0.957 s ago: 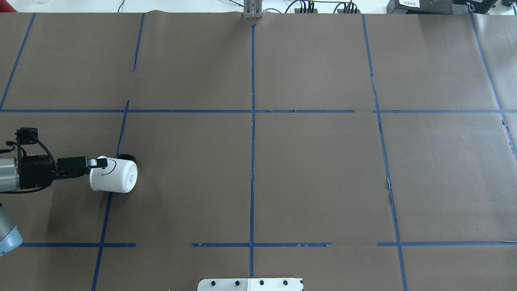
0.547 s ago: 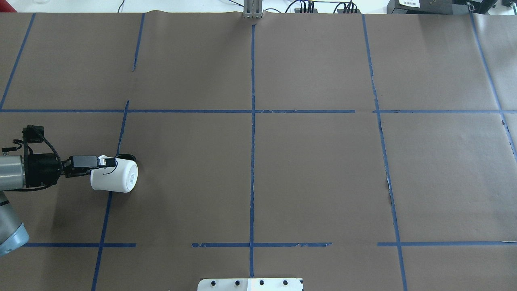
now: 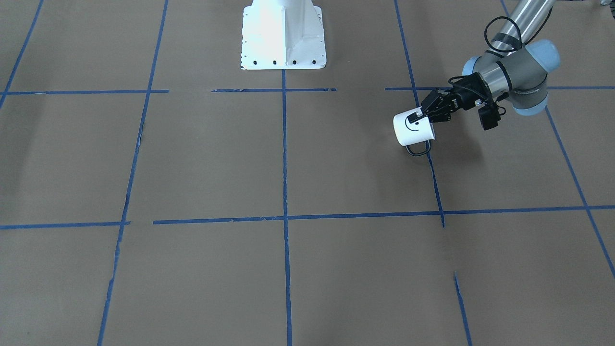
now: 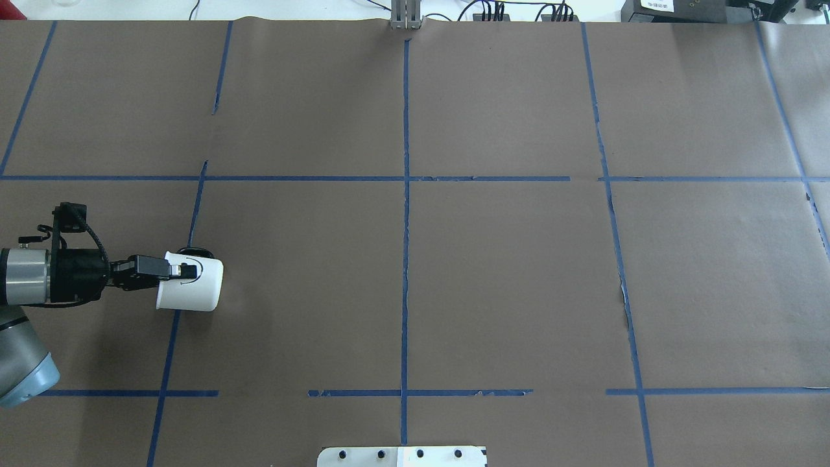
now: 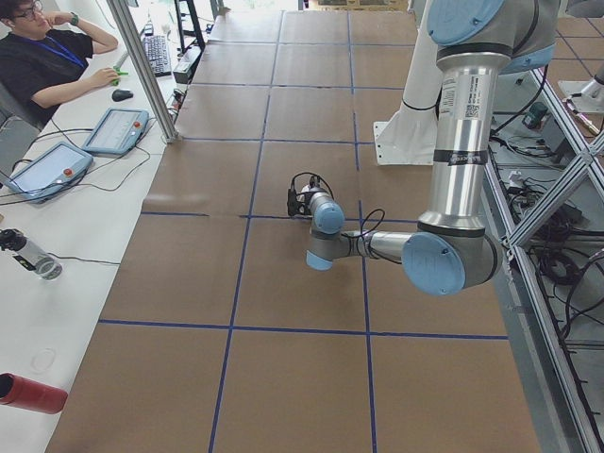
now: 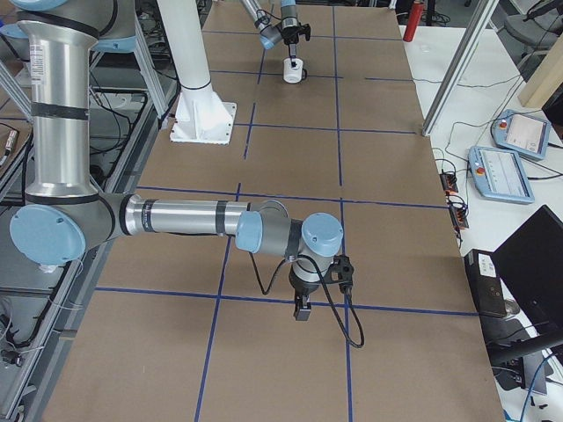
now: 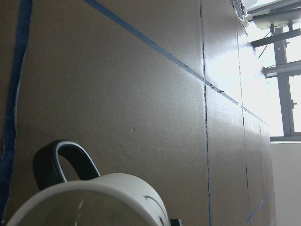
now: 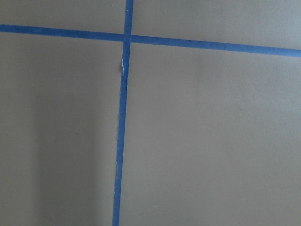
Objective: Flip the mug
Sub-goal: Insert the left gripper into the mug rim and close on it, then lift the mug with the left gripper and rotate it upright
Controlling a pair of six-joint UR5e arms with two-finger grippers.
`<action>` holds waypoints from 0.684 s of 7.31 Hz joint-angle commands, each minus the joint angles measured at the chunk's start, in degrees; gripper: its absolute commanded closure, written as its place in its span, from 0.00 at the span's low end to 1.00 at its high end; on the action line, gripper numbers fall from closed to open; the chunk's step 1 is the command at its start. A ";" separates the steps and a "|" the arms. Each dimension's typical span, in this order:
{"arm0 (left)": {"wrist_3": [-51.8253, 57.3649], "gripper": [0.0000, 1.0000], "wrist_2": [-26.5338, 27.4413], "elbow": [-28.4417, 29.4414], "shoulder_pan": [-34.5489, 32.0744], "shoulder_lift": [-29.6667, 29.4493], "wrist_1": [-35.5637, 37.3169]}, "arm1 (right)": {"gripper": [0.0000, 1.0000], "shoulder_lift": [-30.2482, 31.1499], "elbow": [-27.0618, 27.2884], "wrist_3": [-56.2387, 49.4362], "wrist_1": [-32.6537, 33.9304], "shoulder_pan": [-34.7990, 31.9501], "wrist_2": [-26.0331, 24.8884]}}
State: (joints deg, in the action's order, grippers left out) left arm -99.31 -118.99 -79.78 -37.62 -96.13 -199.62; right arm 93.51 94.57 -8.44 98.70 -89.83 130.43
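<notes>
The white mug [image 4: 194, 288] with a black smiley face lies tilted on its side at the table's left, open rim toward my arm and base pointing away. Its black loop handle [image 3: 417, 150] sticks out toward the far side. My left gripper [image 4: 176, 271] is shut on the mug's rim, one finger over the smiley side. In the front-facing view the mug [image 3: 413, 129] hangs from the left gripper [image 3: 423, 114]. The left wrist view shows the rim [image 7: 94, 197] and handle [image 7: 61, 162] close up. My right gripper [image 6: 302, 309] shows only in the exterior right view; I cannot tell its state.
Brown paper with blue tape lines [image 4: 406, 214] covers the table. The robot's white base [image 3: 283, 36] stands at the near edge. A person [image 5: 47, 61] sits at a side desk with tablets [image 5: 118, 127]. A red bottle [image 5: 28, 392] stands on that desk.
My left gripper has moved a little to the right and the wrist has turned. The mug's base still points sideways.
</notes>
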 commanded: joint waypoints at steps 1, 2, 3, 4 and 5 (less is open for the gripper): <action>-2.82 1.00 -5.19 -1.42 -1.04 -4.58 5.07 | 0.00 0.00 0.00 0.00 0.00 0.00 0.00; -2.74 1.00 -5.29 -3.17 -1.75 -7.21 12.43 | 0.00 0.00 0.00 0.00 0.00 0.00 0.00; -2.74 1.00 -5.12 -6.32 -2.01 -9.32 20.33 | 0.00 0.00 0.00 0.00 0.00 0.00 0.00; -2.74 1.00 -4.85 -9.05 -2.19 -12.39 30.85 | 0.00 0.00 0.00 0.00 0.00 0.00 0.00; -2.65 1.00 -4.68 -10.90 -2.71 -16.77 43.75 | 0.00 0.00 0.00 0.00 0.00 0.00 0.00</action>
State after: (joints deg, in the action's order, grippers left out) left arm -102.01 -123.87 -87.98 -39.82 -108.23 -170.18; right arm 93.51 94.57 -8.44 98.70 -89.82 130.43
